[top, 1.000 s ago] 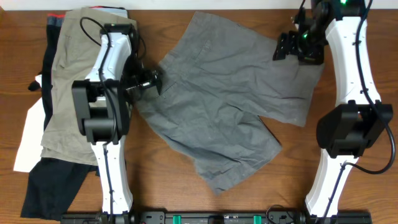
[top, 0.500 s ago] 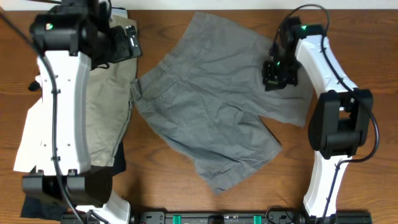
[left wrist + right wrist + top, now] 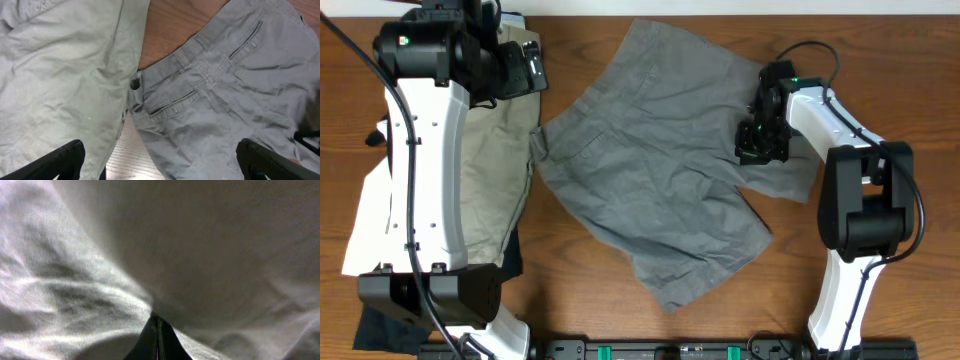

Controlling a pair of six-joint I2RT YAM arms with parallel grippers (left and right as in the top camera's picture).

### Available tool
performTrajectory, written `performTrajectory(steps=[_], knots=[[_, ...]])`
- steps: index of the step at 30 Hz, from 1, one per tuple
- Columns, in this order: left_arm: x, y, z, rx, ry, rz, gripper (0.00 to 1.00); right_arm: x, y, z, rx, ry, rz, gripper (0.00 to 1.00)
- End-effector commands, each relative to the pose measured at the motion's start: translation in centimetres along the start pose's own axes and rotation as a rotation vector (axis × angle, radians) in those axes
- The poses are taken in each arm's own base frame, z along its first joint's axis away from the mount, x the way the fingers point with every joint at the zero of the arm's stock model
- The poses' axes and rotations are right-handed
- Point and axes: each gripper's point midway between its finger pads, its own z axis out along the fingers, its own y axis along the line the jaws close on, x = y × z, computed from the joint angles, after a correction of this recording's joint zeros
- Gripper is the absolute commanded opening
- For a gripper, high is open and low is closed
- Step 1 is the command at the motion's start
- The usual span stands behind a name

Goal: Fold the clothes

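— Since the right pincer (image 3: 760, 142) hung spread over the far right corner a second ago, what is it doing now?

— It has come down onto the right leg of the grey shorts (image 3: 660, 180) and pressed together; its own camera shows the tips meeting under a ridge of gathered cloth, so it is pinching the shorts.

— And the other arm?

— The left pincer (image 3: 160, 157) sat low at the waistband edge a second ago; it has lifted away and now hangs spread wide and empty, above the line where the khaki shorts (image 3: 480, 170) lie just beside the grey ones.

— Where do the grey shorts lie?

— Flat and wrinkled in the middle of the surface (image 3: 580, 300); the waistband is toward the far left with a pocket (image 3: 175, 102) facing up; one leg runs right, the other near; no part is doubled over yet.

— What does that mean for the fold?

— By my judgement it is only beginning; the right side has its hold, the left has none; carrying that leg across to the left looks like the step in hand; a pull from one side alone could drag the cloth instead of folding it.
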Motion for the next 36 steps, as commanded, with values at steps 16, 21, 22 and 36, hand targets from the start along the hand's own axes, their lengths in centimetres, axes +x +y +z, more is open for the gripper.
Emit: performTrajectory(steps=[16,21,22,36], knots=[[-0.3,-1.4,1.5,0.007,-0.017,0.052,0.98,-10.2,-15.8,2.3,0.087,-0.383,0.249,0.17],[-0.2,-3.0,2.9,0.024,-0.016,0.087,0.98,-12.9,-15.8,0.6,0.035,-0.468,0.159,0.2],[-0.1,-3.2,3.2,0.025,-0.011,0.091,0.98,-13.1,-15.7,0.1,0.037,-0.463,0.154,0.2],[3.5,-4.0,9.0,0.112,0.215,0.436,0.98,-11.4,-9.6,-17.2,-0.049,-0.318,0.111,0.77]])
